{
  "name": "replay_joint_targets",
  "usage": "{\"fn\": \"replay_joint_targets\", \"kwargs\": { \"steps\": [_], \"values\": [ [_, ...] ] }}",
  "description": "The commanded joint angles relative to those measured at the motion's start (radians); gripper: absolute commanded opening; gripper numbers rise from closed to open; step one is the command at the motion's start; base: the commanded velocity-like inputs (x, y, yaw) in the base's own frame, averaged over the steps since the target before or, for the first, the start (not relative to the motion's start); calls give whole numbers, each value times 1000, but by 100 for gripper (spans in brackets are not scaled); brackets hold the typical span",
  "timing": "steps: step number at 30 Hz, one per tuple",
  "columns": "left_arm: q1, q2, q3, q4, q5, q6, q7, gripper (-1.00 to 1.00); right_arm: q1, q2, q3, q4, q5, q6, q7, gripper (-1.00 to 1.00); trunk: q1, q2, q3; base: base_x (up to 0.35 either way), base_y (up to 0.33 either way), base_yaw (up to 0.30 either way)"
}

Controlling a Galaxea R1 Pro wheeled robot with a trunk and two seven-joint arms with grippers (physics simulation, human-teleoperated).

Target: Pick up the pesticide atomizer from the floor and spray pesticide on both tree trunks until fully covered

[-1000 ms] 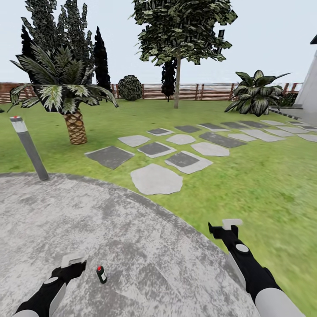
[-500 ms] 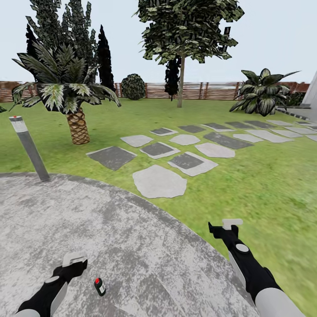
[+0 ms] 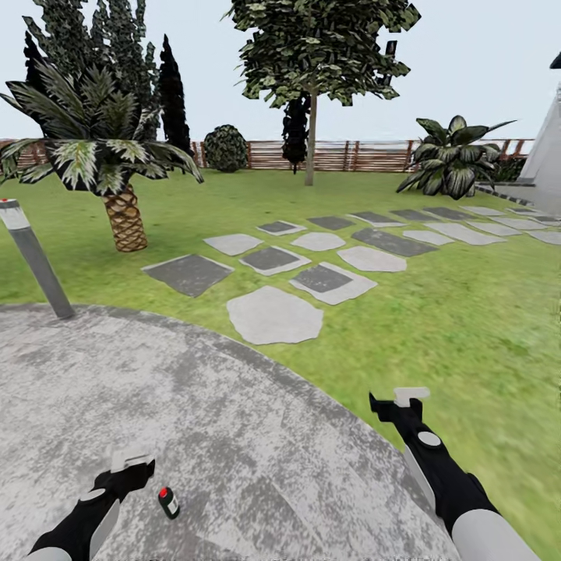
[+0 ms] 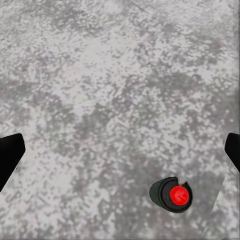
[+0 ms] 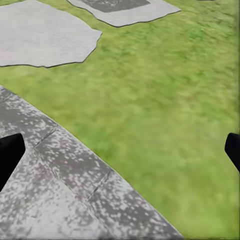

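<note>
On a round grey paved patch (image 3: 234, 436) at the near edge of the garden lawn (image 3: 467, 312), the small dark sprayer (image 3: 167, 502) with its red cap stands on the paving just right of the left gripper (image 3: 132, 461), untouched. In the left wrist view the sprayer (image 4: 171, 194) sits between dark fingertips (image 4: 10, 155) spread wide apart. The right gripper (image 3: 399, 401) hovers over the paving's edge, fingers likewise apart, holding nothing. Far off, a bare-trunked tree (image 3: 311, 140) stands before the brown fence (image 3: 351, 156); a palm (image 3: 117, 195) rises at left.
</note>
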Motion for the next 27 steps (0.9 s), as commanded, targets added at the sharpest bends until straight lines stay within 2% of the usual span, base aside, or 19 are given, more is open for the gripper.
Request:
{"fn": "replay_joint_targets", "kwargs": {
  "steps": [1,7,11,15,17,27],
  "values": [
    [0,0,0,0,0,0,0,100,0,0,0,0,0,0,0,100,1,-1,-6,0,0,-55],
    [1,1,-1,3,-2,-2,0,100,0,1,0,1,0,1,0,100,3,-2,-38,0,0,-16],
    [1,1,-1,5,-16,-39,0,100,0,1,1,1,0,2,0,100,5,-3,-60,0,0,-1],
    [1,-1,2,7,-84,-74,1,100,0,0,-1,0,0,2,0,100,7,-4,-82,0,0,-75],
    [1,-1,4,7,-99,-79,1,100,0,0,-1,1,0,2,0,100,8,-4,-92,0,0,-178],
    [1,1,5,7,-111,-83,1,100,0,0,-1,1,0,1,0,100,12,-7,-141,0,0,-228]
  ]
}}
